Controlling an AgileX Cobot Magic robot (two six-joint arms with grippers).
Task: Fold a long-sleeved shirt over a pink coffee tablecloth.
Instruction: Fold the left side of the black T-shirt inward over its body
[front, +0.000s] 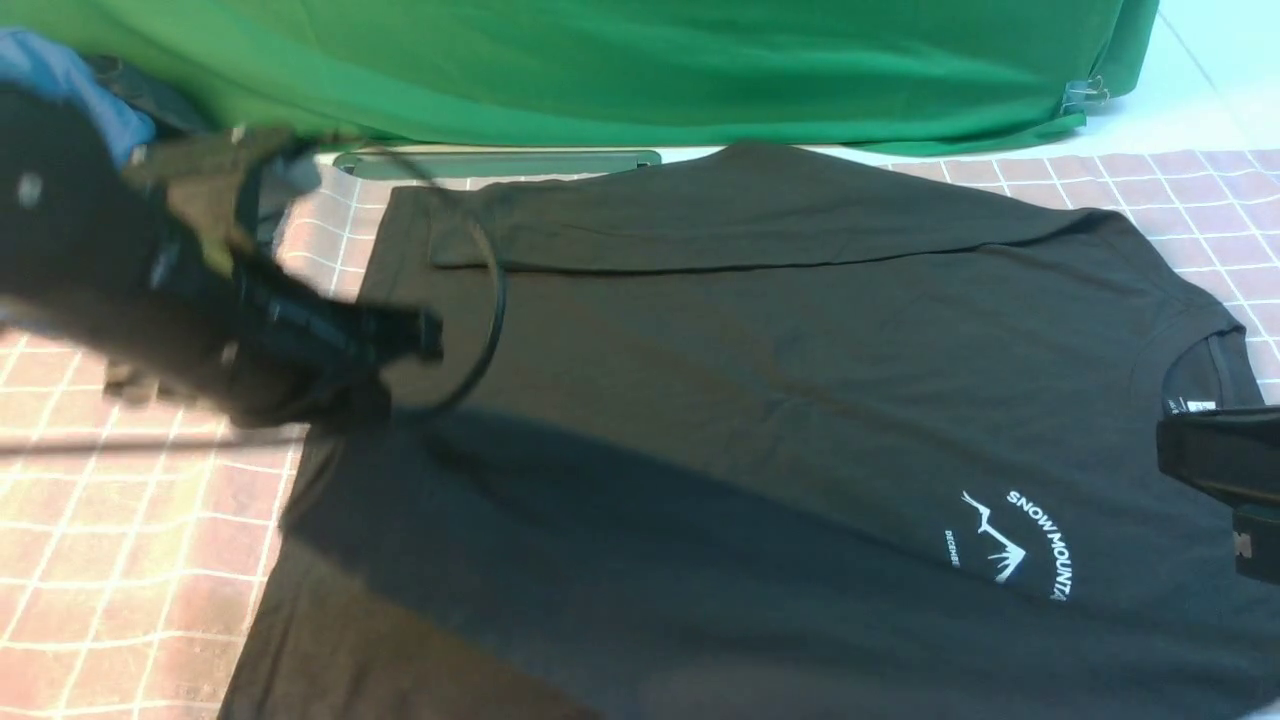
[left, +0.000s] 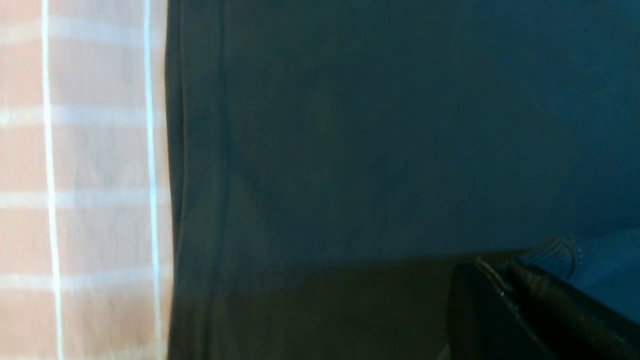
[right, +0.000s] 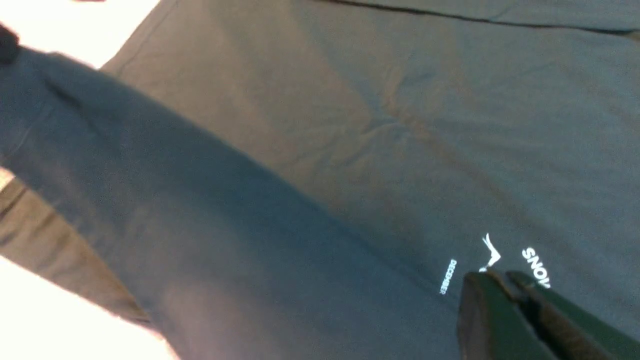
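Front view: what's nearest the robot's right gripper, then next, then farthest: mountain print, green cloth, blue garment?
1. Mountain print, just left of the right gripper.
2. Green cloth, along the back.
3. Blue garment, far left corner.

The left arm (front: 90, 260) is big, black and blurry, with a small pale dot on its side and a brownish-green patch on top. A thin black cable (front: 497, 300) bends out from it in a round loop. The left pincer (left: 497, 274) has two long black fingers (left: 480, 320). The right arm (front: 1215, 460) is a black block with a tiny pale mark. The right pincer (right: 500, 280) has two dark fingers too.
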